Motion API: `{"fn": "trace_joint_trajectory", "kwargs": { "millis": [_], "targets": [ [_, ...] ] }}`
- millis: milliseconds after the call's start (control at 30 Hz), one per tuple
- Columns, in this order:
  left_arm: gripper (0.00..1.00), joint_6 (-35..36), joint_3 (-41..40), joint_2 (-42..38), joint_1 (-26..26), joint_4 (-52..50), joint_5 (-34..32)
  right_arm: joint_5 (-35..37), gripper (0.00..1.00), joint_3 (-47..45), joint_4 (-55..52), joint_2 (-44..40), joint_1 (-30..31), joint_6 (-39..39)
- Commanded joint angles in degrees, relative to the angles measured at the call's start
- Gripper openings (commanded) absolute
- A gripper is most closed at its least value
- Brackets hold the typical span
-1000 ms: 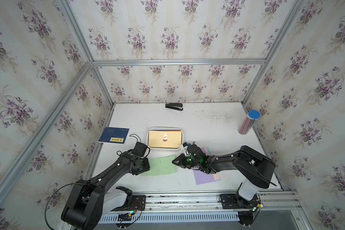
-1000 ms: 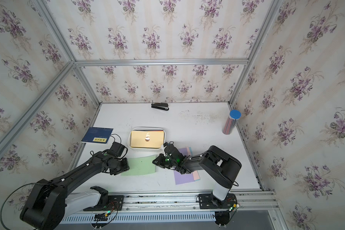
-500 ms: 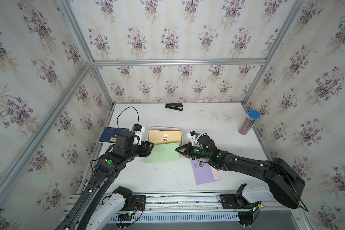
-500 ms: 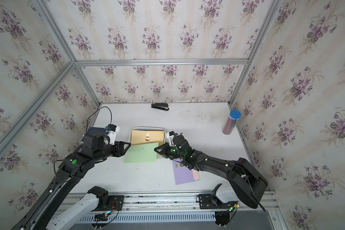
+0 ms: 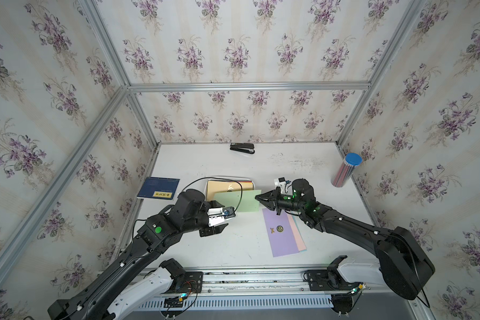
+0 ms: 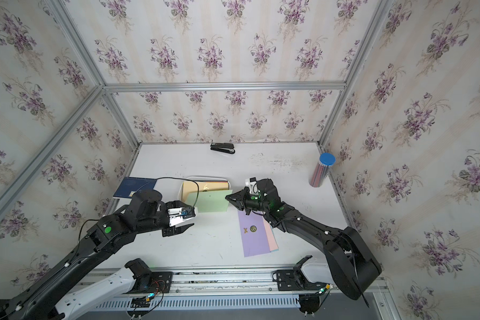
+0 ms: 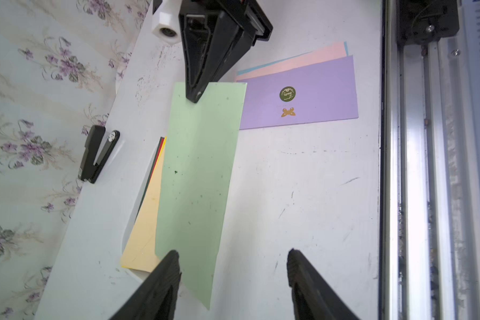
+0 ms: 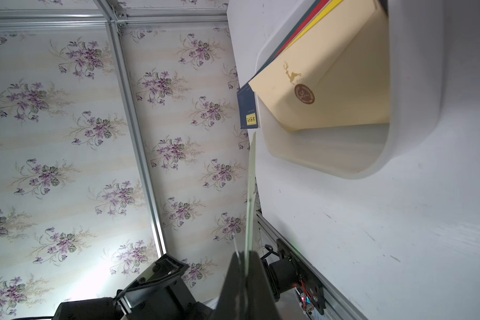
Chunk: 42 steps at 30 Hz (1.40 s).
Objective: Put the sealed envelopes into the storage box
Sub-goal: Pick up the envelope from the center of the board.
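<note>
- Left hand (image 7: pixel 231 253) is released, jaws wide, right at the green envelope's (image 5: pixel 239 201) left end (not gripping it). A stray nudge could knock the paper askew.
- The envelope hangs partly over the box (image 8: pixel 416 97) and partly over the counter (image 5: pixel 233 249). Dropped here, it'd probably land across the rim.
- Right hand (image 5: pixel 257 197) is clenched on the right end alone, so the sheet may droop or twist.
- Lilac envelope (image 5: pixel 281 235) lies just beside that hand, and a low sweep could drag it.
</note>
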Motion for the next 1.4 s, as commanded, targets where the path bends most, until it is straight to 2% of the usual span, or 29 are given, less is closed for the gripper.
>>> {"fn": "trace_joint_trajectory", "kwargs": {
  "millis": [0, 133, 433, 667, 900, 1067, 1133, 1200, 1300, 1367],
  "targets": [
    [0.64, 7.6, -2.1, 1.1, -3.8, 8.9, -5.7, -1.9, 0.0, -0.3, 1.4, -0.8, 0.0, 2.6],
    [0.64, 9.0, -4.4, 5.0, -9.0, 12.5, -13.4, -2.1, 0.0, -0.7, 1.7, -1.6, 0.0, 3.6],
    [0.56, 7.6, -7.5, 8.1, -10.4, 23.1, -22.2, -2.7, 0.0, -1.2, 1.8, -2.3, 0.1, 4.6],
    [0.44, 3.9, -1.8, 15.2, -11.1, 15.3, -30.3, -3.1, 0.0, -1.6, 3.0, -2.7, 0.1, 6.0],
    [0.41, 3.1, -2.1, 17.7, -11.6, 16.9, -30.9, -3.5, 0.0, -1.7, 3.5, -2.6, 0.1, 6.5],
    [0.24, 3.0, -1.4, 18.7, -11.6, 15.6, -32.1, -3.8, 0.0, -2.0, 3.5, -2.7, 0.1, 6.5],
    [0.09, 2.7, -1.0, 18.3, -11.6, 15.0, -32.0, -3.8, 0.0, -2.2, 3.5, -2.7, 0.1, 6.4],
    [0.0, 2.6, -0.8, 17.5, -11.6, 14.3, -31.7, -4.0, 0.01, -2.2, 3.7, -2.7, 0.1, 6.1],
    [0.0, 0.6, 1.6, 16.7, -10.9, 10.1, -30.4, -4.7, 0.31, 0.9, -1.0, -2.3, -1.0, -0.6],
    [0.0, -0.1, 4.2, 16.8, -9.1, 6.1, -27.6, -2.6, 0.41, 4.4, -10.1, -2.7, -2.5, -9.9]
  ]
}}
